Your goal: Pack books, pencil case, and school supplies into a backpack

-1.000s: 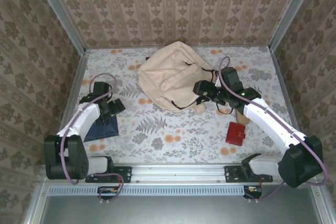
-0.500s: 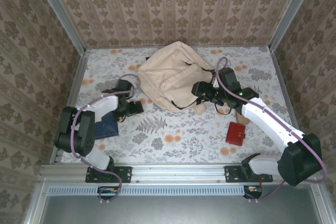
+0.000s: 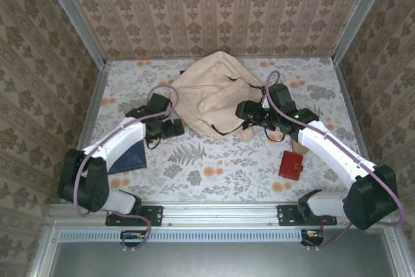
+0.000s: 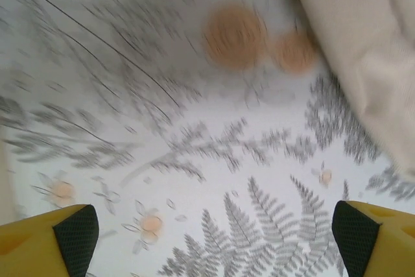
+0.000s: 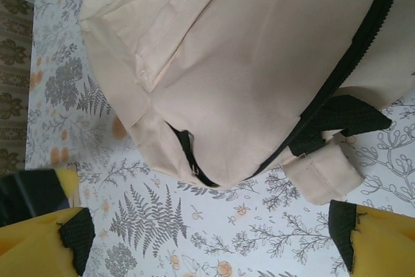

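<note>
Cream backpack (image 3: 211, 95) at 12 o'clock on floral table (image 3: 220, 160); left gripper (image 3: 176, 128) at its 8 o'clock, released, empty; right gripper (image 3: 243, 109) at its 4 o'clock, likewise released; dark blue book (image 3: 133, 159) at table's 8 o'clock

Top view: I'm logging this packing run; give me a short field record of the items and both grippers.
backpack: cream, lying toward the back middle
blue book: front left, partly hidden
red pouch: front right, lying free
left gripper: open, empty, by backpack's left side
right gripper: open, empty, at backpack's right side
</note>
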Motion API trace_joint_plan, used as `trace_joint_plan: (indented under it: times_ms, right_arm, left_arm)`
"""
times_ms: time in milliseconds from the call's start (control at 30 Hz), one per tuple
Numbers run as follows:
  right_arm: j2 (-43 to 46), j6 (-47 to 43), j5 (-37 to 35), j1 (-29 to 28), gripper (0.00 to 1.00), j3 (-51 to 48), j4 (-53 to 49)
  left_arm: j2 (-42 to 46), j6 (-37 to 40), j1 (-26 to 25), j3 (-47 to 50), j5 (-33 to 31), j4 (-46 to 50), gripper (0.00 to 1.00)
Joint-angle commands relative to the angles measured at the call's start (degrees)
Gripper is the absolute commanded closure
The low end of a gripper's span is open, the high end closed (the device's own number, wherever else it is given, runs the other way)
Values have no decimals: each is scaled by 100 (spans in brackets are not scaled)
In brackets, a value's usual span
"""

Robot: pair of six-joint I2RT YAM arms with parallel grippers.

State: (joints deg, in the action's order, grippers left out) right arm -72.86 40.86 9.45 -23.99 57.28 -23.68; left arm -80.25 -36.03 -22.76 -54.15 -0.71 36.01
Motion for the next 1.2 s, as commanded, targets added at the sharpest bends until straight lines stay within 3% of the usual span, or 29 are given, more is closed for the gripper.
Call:
trace_joint_plan:
  times_ms: [0, 233, 400, 700, 1067, 1167]
  right_arm:
    - [110, -4, -3, -64, 2, -3, 157]
    - [35, -87, 8, -80, 1, 147, -24]
    - [34, -70, 13, -88, 1, 214, -84]
    - [106, -95, -92, -89, 1, 253, -199]
    - [70, -53, -137, -104, 3, 277, -199]
    - [80, -60, -144, -151, 3, 271, -198]
  left_arm:
    - [84, 35, 630, 144, -484, 410, 4]
    - [-55, 164, 1938, 648, -313, -88, 3]
    - [-796, 291, 2016, 643, 329, -364, 5]
    - [-1313, 9, 1130, 731, 771, -651, 5]
    - [-1184, -1012, -1304, 519, 1057, -612, 6]
    - [-1085, -947, -1660, 206, 996, -349, 6]
